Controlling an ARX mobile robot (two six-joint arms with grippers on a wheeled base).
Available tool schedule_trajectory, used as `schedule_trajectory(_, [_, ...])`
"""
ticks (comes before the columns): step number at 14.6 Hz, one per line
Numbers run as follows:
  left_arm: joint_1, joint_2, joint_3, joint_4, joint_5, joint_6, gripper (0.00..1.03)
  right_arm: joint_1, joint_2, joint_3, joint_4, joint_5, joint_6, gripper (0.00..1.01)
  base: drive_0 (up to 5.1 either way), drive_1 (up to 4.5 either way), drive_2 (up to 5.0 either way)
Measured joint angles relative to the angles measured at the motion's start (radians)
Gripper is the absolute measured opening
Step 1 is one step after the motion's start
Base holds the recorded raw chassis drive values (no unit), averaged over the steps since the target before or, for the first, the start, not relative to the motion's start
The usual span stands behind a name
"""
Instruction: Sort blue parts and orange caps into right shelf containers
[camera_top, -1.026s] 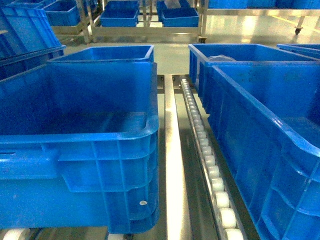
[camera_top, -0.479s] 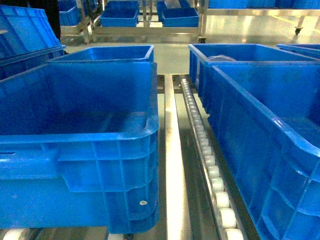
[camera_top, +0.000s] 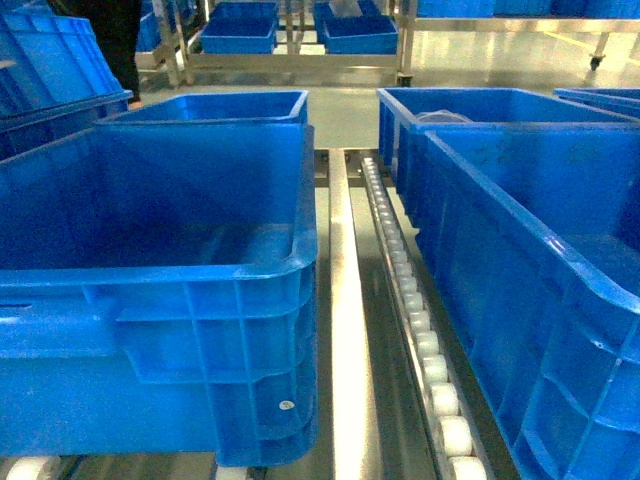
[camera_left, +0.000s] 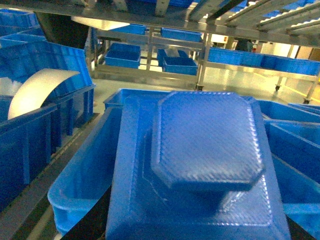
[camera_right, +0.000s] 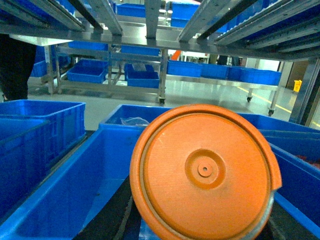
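Large blue containers stand on the shelf, whose white rollers (camera_top: 415, 310) and steel rail (camera_top: 345, 330) run between a left crate (camera_top: 160, 270) and a right crate (camera_top: 520, 225). Neither gripper shows in the head view. A blue part (camera_left: 205, 150), a textured octagonal block on a rectangular base, fills the left wrist view; my left gripper is shut on it above a crate (camera_left: 80, 175), with only a dark finger (camera_left: 92, 220) showing. A round orange cap (camera_right: 202, 172) fills the right wrist view, my right gripper shut on it over another crate (camera_right: 65, 190).
Two more crates (camera_top: 215, 105) (camera_top: 470, 105) stand behind the front ones. An upper shelf level (camera_right: 150, 15) runs overhead. A white curved piece (camera_left: 37, 90) lies in a crate at the left. A person in dark clothes (camera_top: 115, 40) stands at the far left, near racks holding crates (camera_top: 240, 28).
In the head view the dark-clothed person has come further into sight at the top left. The crates and the shelf have not moved.
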Motion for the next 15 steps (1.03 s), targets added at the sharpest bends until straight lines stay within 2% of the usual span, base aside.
schedule_trajectory(1, [-0.004, 0.196, 0.05, 0.166, 0.0, -0.005, 0.42, -0.046, 0.189, 0.03, 0.137, -0.052, 0.0, 0.43, 0.0, 0.0, 0.0])
schedule_trajectory(2, [-0.033, 0.414, 0.152, 0.329, -0.001, -0.009, 0.42, -0.058, 0.406, 0.09, 0.293, -0.09, 0.0, 0.43, 0.0, 0.0, 0.0])
schedule_trajectory(3, [-0.061, 0.633, 0.282, 0.454, -0.019, -0.013, 0.42, -0.058, 0.618, 0.19, 0.401, -0.137, 0.008, 0.43, 0.0, 0.0, 0.0])
schedule_trajectory(4, [-0.076, 0.812, 0.401, 0.479, -0.026, -0.028, 0.42, -0.057, 0.798, 0.295, 0.44, -0.152, 0.019, 0.43, 0.0, 0.0, 0.0])
schedule_trajectory(5, [-0.082, 1.003, 0.536, 0.413, -0.048, -0.054, 0.42, -0.056, 1.001, 0.419, 0.452, -0.15, 0.042, 0.43, 0.0, 0.0, 0.0])
schedule_trajectory(6, [-0.093, 1.175, 0.636, 0.348, -0.057, -0.071, 0.46, -0.056, 1.156, 0.511, 0.427, -0.143, 0.068, 0.43, 0.0, 0.0, 0.0])
schedule_trajectory(7, [-0.109, 1.252, 0.678, 0.327, -0.076, -0.078, 0.57, -0.052, 1.285, 0.572, 0.422, -0.137, 0.084, 0.5, 0.0, 0.0, 0.0])
schedule_trajectory(8, [-0.126, 1.25, 0.7, 0.309, -0.103, -0.077, 0.7, -0.04, 1.329, 0.592, 0.404, -0.09, 0.085, 0.61, 0.0, 0.0, 0.0])
schedule_trajectory(10, [-0.132, 1.184, 0.738, 0.322, -0.109, -0.078, 0.95, -0.037, 1.313, 0.598, 0.416, -0.068, 0.085, 0.86, 0.0, 0.0, 0.0])
schedule_trajectory(11, [-0.13, 1.184, 0.74, 0.314, -0.113, -0.078, 0.99, -0.037, 1.308, 0.603, 0.42, -0.065, 0.086, 1.0, 0.0, 0.0, 0.0])
schedule_trajectory(12, [-0.128, 1.2, 0.736, 0.305, -0.116, -0.078, 0.98, -0.037, 1.309, 0.603, 0.416, -0.066, 0.087, 0.97, 0.0, 0.0, 0.0])
schedule_trajectory(13, [-0.129, 1.203, 0.707, 0.375, -0.151, -0.045, 0.92, -0.037, 1.3, 0.559, 0.542, -0.101, 0.087, 0.84, 0.0, 0.0, 0.0])
schedule_trajectory(14, [-0.124, 1.144, 0.608, 0.443, -0.168, 0.029, 0.76, -0.034, 1.245, 0.479, 0.583, -0.103, 0.087, 0.7, 0.0, 0.0, 0.0])
schedule_trajectory(15, [-0.114, 1.088, 0.525, 0.47, -0.166, 0.056, 0.64, -0.029, 1.19, 0.402, 0.594, -0.101, 0.087, 0.56, 0.0, 0.0, 0.0])
